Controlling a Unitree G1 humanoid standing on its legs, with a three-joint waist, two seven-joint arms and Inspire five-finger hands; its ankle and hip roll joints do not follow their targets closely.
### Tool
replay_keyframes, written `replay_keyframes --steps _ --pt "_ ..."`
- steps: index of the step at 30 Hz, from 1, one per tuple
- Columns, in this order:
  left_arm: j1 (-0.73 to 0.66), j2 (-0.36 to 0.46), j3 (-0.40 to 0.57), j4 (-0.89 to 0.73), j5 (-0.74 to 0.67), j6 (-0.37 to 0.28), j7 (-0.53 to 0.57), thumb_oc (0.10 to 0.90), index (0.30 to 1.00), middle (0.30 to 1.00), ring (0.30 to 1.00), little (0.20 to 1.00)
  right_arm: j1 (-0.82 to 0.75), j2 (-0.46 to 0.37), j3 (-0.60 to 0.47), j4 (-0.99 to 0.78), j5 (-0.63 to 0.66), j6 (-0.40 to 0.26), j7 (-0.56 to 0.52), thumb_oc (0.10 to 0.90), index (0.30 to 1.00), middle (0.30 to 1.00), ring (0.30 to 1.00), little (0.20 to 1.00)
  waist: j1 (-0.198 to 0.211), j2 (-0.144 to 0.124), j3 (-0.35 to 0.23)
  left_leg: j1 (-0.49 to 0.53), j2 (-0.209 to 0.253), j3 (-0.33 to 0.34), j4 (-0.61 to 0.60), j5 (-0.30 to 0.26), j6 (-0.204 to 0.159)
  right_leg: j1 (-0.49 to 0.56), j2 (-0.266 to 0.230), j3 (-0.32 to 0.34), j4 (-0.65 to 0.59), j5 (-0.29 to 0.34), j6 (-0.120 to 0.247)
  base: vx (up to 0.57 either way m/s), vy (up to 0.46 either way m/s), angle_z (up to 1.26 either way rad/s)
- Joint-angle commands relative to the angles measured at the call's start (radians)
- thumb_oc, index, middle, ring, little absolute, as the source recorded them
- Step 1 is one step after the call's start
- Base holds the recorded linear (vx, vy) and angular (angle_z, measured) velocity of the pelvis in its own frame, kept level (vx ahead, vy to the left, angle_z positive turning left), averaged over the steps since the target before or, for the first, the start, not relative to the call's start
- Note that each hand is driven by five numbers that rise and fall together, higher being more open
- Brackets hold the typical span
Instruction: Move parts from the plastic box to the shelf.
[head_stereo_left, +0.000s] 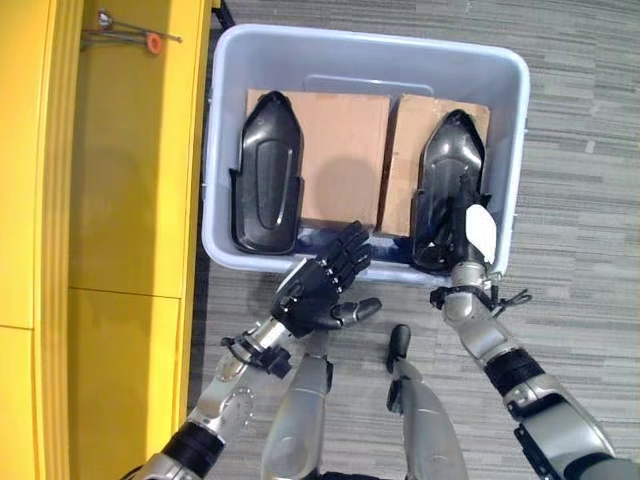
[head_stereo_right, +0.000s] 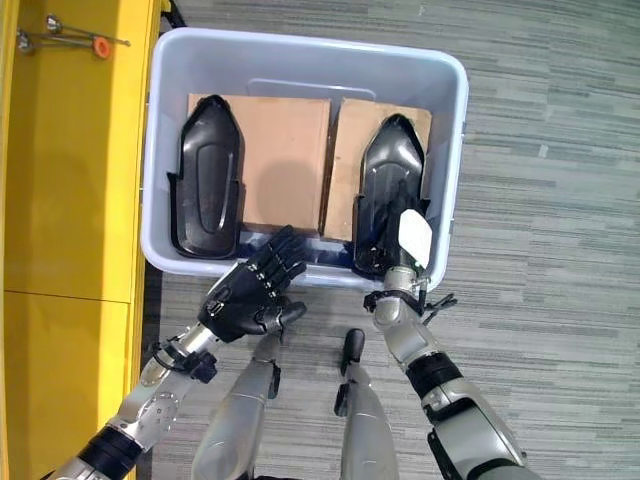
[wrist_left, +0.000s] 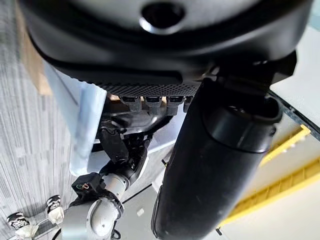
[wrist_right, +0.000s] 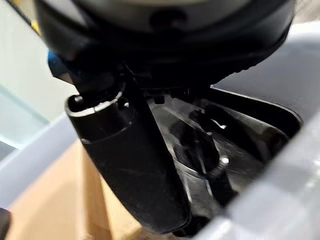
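A pale plastic box (head_stereo_left: 365, 60) sits on the grey carpet beside the yellow shelf (head_stereo_left: 130, 200). Two black parts lie in it on cardboard sheets (head_stereo_left: 340, 150), side by side and well apart, each with its long axis running away from the robot and its pointed end at the far side. The right hand (head_stereo_left: 470, 235) reaches down onto the near end of the right part (head_stereo_left: 450, 170); its fingers are spread, not gripping. The left hand (head_stereo_left: 318, 285) hovers at the box's near rim, fingers spread and empty, near the left part (head_stereo_left: 268, 170).
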Motion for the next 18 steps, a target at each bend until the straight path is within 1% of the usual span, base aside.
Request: replay_keyframes --steps 1,4,6,7,8,9,10,11,17,18 --pt "-0.007 -0.044 0.010 -0.130 0.053 -0.024 -0.017 0.900 1.000 1.000 1.000 1.000 -0.064 -0.066 -0.002 -0.078 -0.026 -0.012 -0.029 0.900 1.000 1.000 1.000 1.000 0.014 0.030 -0.023 -0.060 -0.017 0.044 -0.019 -0.004 0.025 -0.044 0.024 -0.016 0.123 -0.053 -0.054 -0.02 -0.005 0.09" --pt "-0.010 -0.046 0.008 -0.134 0.062 -0.018 -0.025 0.900 1.000 1.000 1.000 1.000 -0.106 -0.072 0.002 -0.031 0.028 0.008 -0.010 0.900 1.000 1.000 1.000 1.000 0.024 0.041 -0.023 -0.095 -0.019 0.050 -0.015 0.002 0.024 -0.084 0.022 -0.021 0.145 -0.054 -0.053 -0.01 0.000 0.02" --pt "-0.017 -0.043 0.006 -0.143 0.056 -0.004 -0.030 0.900 1.000 1.000 1.000 1.000 -0.138 -0.071 -0.008 0.048 0.092 0.004 0.006 0.900 1.000 1.000 1.000 1.000 0.034 0.055 -0.023 -0.118 -0.024 0.049 -0.004 0.002 0.026 -0.107 0.018 -0.028 0.164 -0.059 -0.053 0.00 0.000 0.00" --pt "-0.020 -0.043 0.005 -0.143 0.054 0.001 -0.031 0.900 1.000 1.000 1.000 1.000 -0.147 -0.070 -0.010 0.066 0.111 0.005 0.015 0.900 1.000 1.000 1.000 1.000 0.036 0.057 -0.023 -0.124 -0.026 0.049 0.000 0.002 0.026 -0.113 0.017 -0.029 0.169 -0.060 -0.053 0.00 0.000 0.00" --pt "-0.029 -0.044 0.003 -0.143 0.056 0.014 -0.034 0.900 1.000 1.000 1.000 1.000 -0.173 -0.067 -0.026 0.134 0.187 0.005 0.032 0.900 1.000 1.000 1.000 1.000 0.043 0.065 -0.023 -0.135 -0.029 0.047 0.004 0.002 0.027 -0.124 0.015 -0.035 0.178 -0.062 -0.052 0.01 -0.005 0.06" --pt "-0.037 -0.042 0.001 -0.149 0.054 0.042 -0.036 0.900 1.000 1.000 1.000 1.000 -0.194 -0.064 -0.045 0.214 0.250 0.004 0.042 0.900 1.000 1.000 1.000 1.000 0.052 0.072 -0.023 -0.145 -0.032 0.045 0.010 0.001 0.026 -0.133 0.010 -0.041 0.187 -0.066 -0.051 0.02 -0.004 0.11" --pt "-0.038 -0.041 0.000 -0.150 0.050 0.052 -0.037 0.900 1.000 1.000 1.000 1.000 -0.203 -0.065 -0.050 0.247 0.292 -0.006 0.062 0.900 1.000 1.000 1.000 1.000 0.056 0.075 -0.023 -0.150 -0.033 0.044 0.013 0.001 0.026 -0.137 0.009 -0.044 0.191 -0.068 -0.051 0.03 -0.004 0.14" --pt "-0.044 -0.039 -0.007 -0.139 0.051 0.059 -0.041 0.900 1.000 1.000 1.000 1.000 -0.234 -0.062 -0.056 0.303 0.328 -0.002 0.084 0.900 1.000 1.000 1.000 1.000 0.062 0.080 -0.023 -0.158 -0.035 0.044 0.015 0.002 0.027 -0.147 0.006 -0.050 0.195 -0.067 -0.048 0.01 -0.008 0.13" --pt "-0.056 -0.028 -0.029 -0.132 0.037 0.056 -0.056 0.900 1.000 1.000 1.000 1.000 -0.331 -0.098 -0.039 0.400 0.344 -0.019 0.063 0.900 1.000 1.000 1.000 1.000 0.079 0.091 -0.023 -0.177 -0.042 0.049 0.026 0.003 0.031 -0.160 -0.002 -0.062 0.206 -0.070 -0.046 0.01 -0.013 0.08" --pt "-0.059 -0.024 -0.038 -0.132 0.042 0.055 -0.052 0.900 1.000 1.000 1.000 1.000 -0.372 -0.114 -0.030 0.423 0.340 -0.022 0.050 0.900 1.000 1.000 1.000 1.000 0.084 0.094 -0.023 -0.181 -0.044 0.048 0.030 0.002 0.030 -0.162 -0.003 -0.065 0.209 -0.070 -0.044 0.01 -0.012 0.10"
